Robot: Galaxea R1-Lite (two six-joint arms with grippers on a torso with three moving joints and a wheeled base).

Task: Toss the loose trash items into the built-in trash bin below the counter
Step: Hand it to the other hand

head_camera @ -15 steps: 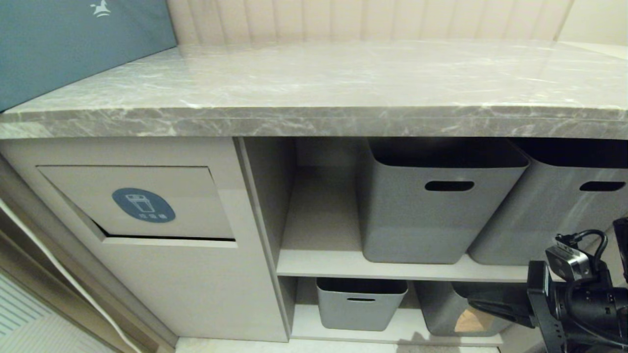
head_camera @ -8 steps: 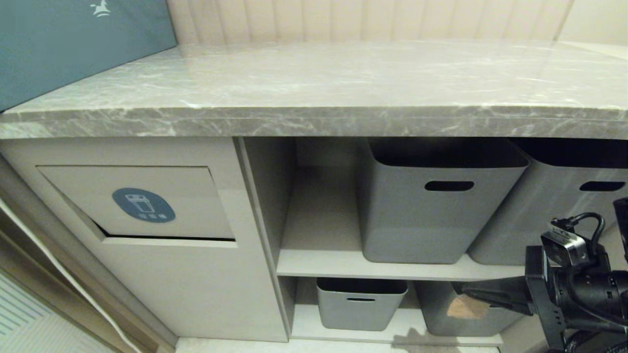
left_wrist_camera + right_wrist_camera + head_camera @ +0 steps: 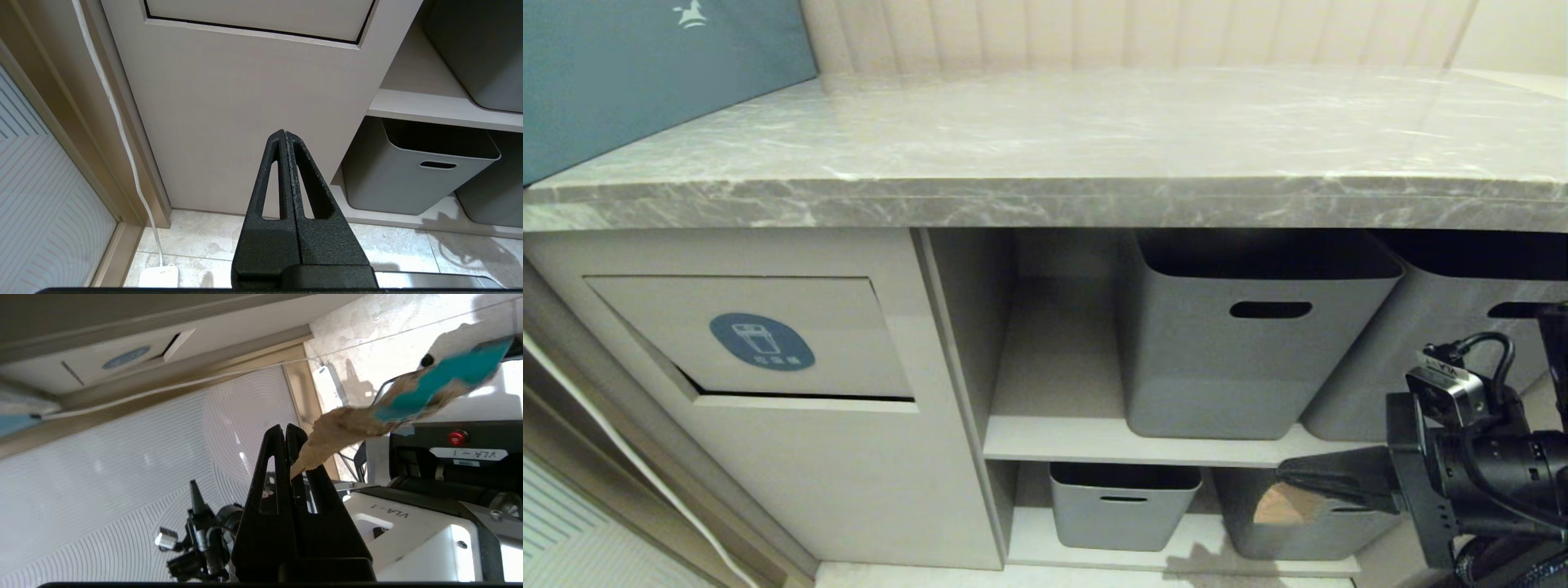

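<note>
The right gripper (image 3: 1286, 474) sits low at the right of the scene, in front of the lower shelf, its fingers pointing left and pressed together on a trash scrap (image 3: 367, 416); in the right wrist view the tan cardboard end is pinched between the fingertips while the turquoise tape end sticks out free past them; in the head view the scrap (image 3: 1278, 505) hangs just under the fingertips, in front of a grey tub (image 3: 1307, 531) on the lower shelf; the black arm and its wrist camera (image 3: 1450, 392) fill the right lower corner, partly covering a large grey tub (image 3: 1437, 359) on the upper shelf; another large grey tub (image 3: 1233, 359) stands just left of that one, and a smaller grey tub (image 3: 1123, 506) sits below it; the built-in trash bin (image 3: 752, 335), a beige flap with a blue oval sticker (image 3: 761, 341), is in the cabinet front well to the left of the right gripper, its lower edge showing a dark gap; above everything runs the counter (image 3: 1054, 139), with a teal box (image 3: 645, 73) at its far left; the left gripper (image 3: 284, 136) is shut with nothing between its fingers, held low before the plain cabinet front below the flap, above the tiled floor (image 3: 204, 241), where a white cord (image 3: 118, 122) runs down to a small white block (image 3: 159, 277)
</note>
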